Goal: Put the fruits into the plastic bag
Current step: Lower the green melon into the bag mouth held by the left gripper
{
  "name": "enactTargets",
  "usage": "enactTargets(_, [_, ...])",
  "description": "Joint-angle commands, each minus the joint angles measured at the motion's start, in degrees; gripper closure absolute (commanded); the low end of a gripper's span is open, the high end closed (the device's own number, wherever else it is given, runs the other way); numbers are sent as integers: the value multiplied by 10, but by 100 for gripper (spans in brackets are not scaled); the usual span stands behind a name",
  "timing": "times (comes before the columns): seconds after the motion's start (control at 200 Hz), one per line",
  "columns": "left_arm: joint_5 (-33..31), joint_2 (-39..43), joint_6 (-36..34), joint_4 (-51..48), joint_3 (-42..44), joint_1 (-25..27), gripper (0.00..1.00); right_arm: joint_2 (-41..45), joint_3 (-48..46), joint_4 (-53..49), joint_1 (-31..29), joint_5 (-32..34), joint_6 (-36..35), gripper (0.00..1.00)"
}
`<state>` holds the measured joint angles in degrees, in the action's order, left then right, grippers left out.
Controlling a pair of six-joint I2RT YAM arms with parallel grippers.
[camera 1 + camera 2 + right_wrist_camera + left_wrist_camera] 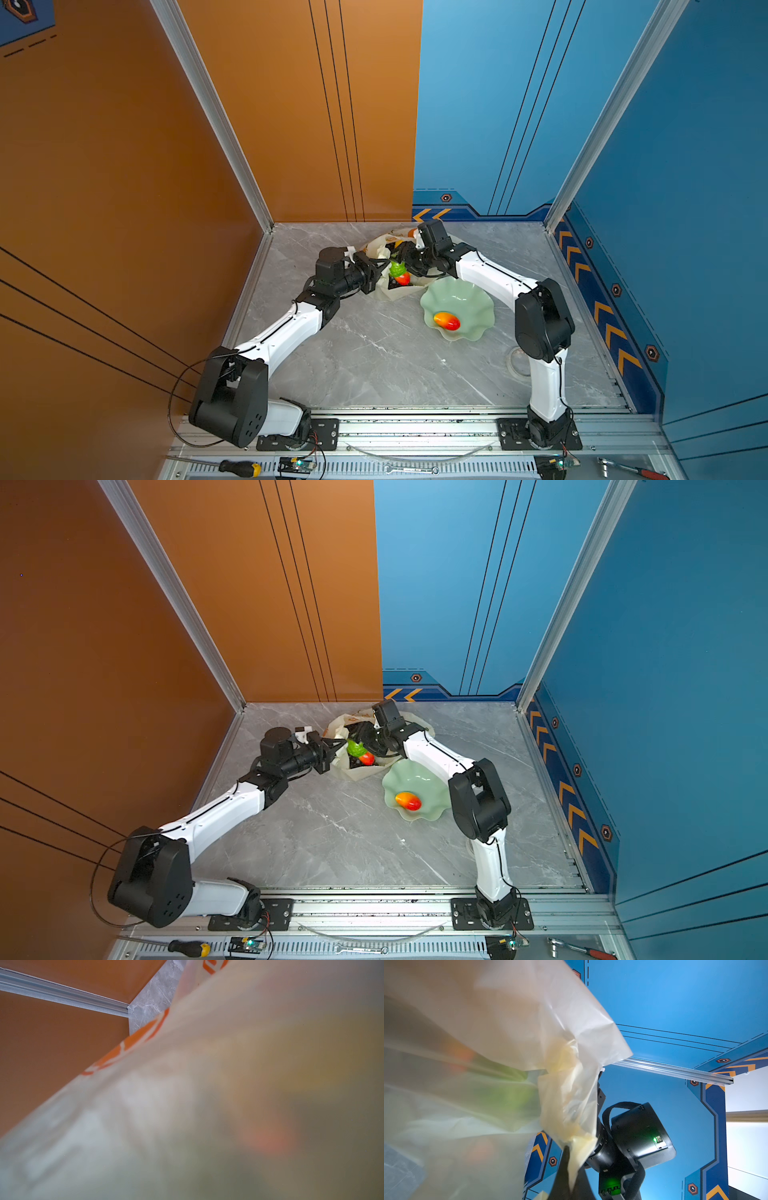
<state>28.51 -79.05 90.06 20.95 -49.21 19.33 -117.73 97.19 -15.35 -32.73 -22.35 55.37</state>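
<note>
Right now my left end effector (376, 272) is pressed together on a fold of the plastic bag (392, 293). It pinches the bag's left rim, and I judge it is holding the mouth up. In the left wrist view the cream film bunches against one dark finger (562, 1167).

My right end effector (409, 259) hangs over the open mouth of the bag. Its jaws are lost among dark shapes there, so I cannot tell whether they are spread or closed on anything. The right wrist view gives me nothing more. Blurred film with orange print fills it, with only a reddish smudge and a yellowish smudge behind.

Inside the bag I can make out a bumpy green fruit (397, 268) and a red fruit (403, 278). Darker things lie around them that I cannot name.

One mango (446, 321) lies outside the bag, in the pale green dish (478, 291) on the desk (374, 353). The dish sits just beside the bag on its near right side. So the next pick lies back from the bag toward the right arm's base, and the right arm is clearly nearer. The mango's long axis runs roughly across both top views, its redder end pointing away from the bag. I would turn the jaws to close across that axis.
</note>
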Motion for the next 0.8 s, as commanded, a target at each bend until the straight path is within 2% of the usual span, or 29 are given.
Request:
enactTargets(0.0, [-1,17,-2,-11,-9,-8,100,-36,36,7,-4,-8,4,39])
enactTargets(0.345, [1,30,-4,-20,-3,-21,100,-96,108,0,-13,-24,13,37])
enactTargets(0.581, [4,32,-4,-22,-2,-28,100,-102,116,-5,-20,-31,7,27])
enactTargets(0.651, [5,32,-4,-22,-2,-28,100,-102,118,-7,-21,-31,4,18])
enactTargets(0.791, [7,31,-4,-22,-1,-29,100,-101,120,-13,-21,-28,1,16])
